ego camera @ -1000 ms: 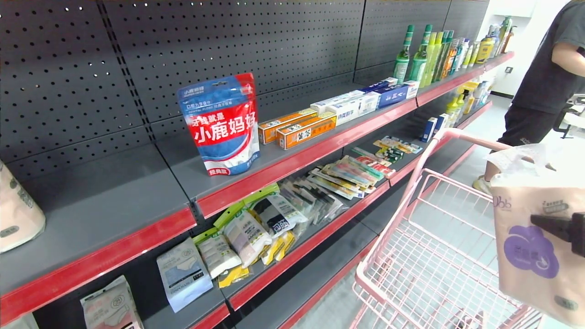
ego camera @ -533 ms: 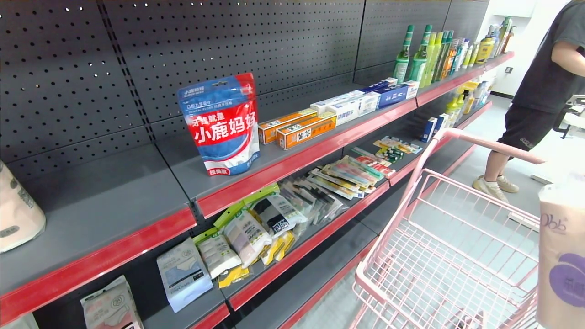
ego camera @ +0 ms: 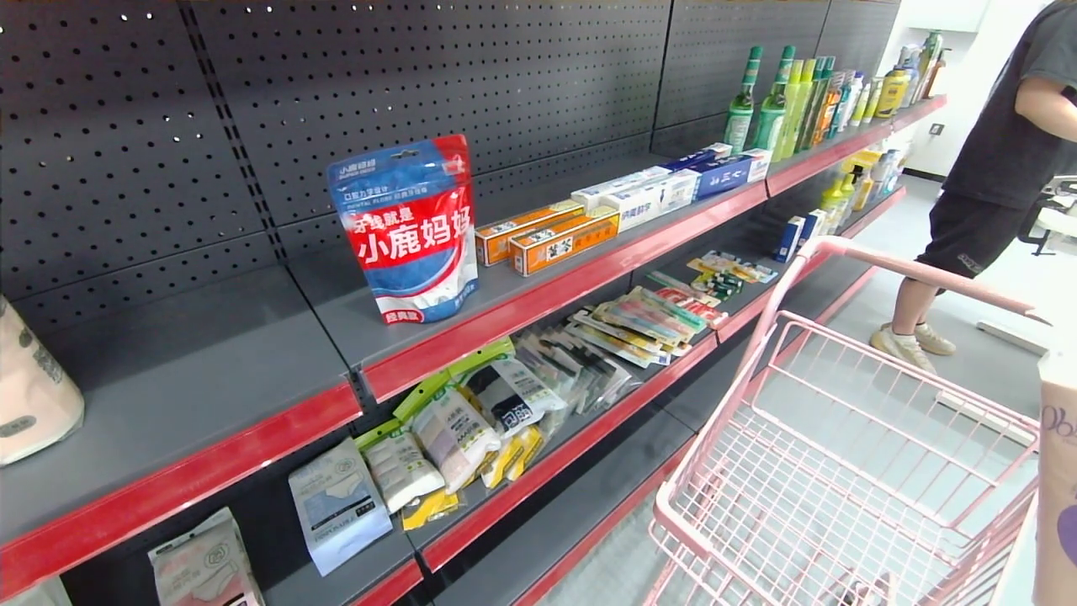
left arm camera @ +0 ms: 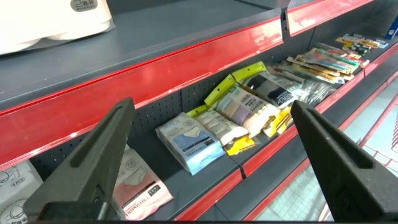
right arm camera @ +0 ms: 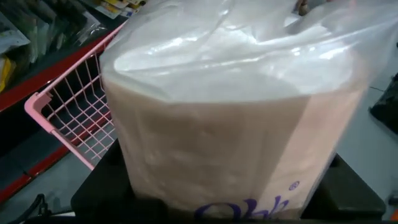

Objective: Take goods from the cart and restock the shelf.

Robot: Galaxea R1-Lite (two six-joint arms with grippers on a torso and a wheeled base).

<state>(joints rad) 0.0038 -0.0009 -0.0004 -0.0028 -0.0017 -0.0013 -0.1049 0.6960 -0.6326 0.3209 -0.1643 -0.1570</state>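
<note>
A plastic-wrapped tissue roll pack (ego camera: 1056,471) with a purple mark hangs at the far right edge of the head view, beside the pink wire cart (ego camera: 841,471). My right gripper (right arm camera: 230,193) is shut on that pack (right arm camera: 236,112), with dark fingers on both sides of its lower part. My left gripper (left arm camera: 211,104) hangs open and holds nothing, in front of the lower shelf's packets (left arm camera: 242,115). Another tissue pack (ego camera: 29,387) stands at the far left of the grey, red-edged shelf (ego camera: 193,353), and its base (left arm camera: 50,18) appears in the left wrist view.
On the same shelf stand a blue and red pouch (ego camera: 408,231), toothpaste boxes (ego camera: 555,236) and, farther right, green bottles (ego camera: 782,97). Bare shelf lies between the left tissue pack and the pouch. Soft packets (ego camera: 471,421) and toothbrushes (ego camera: 639,324) fill the lower shelf.
The held tissue pack has moved right and down to the edge of the head view, and the right gripper's finger no longer shows there. The shelf and cart stay put.
</note>
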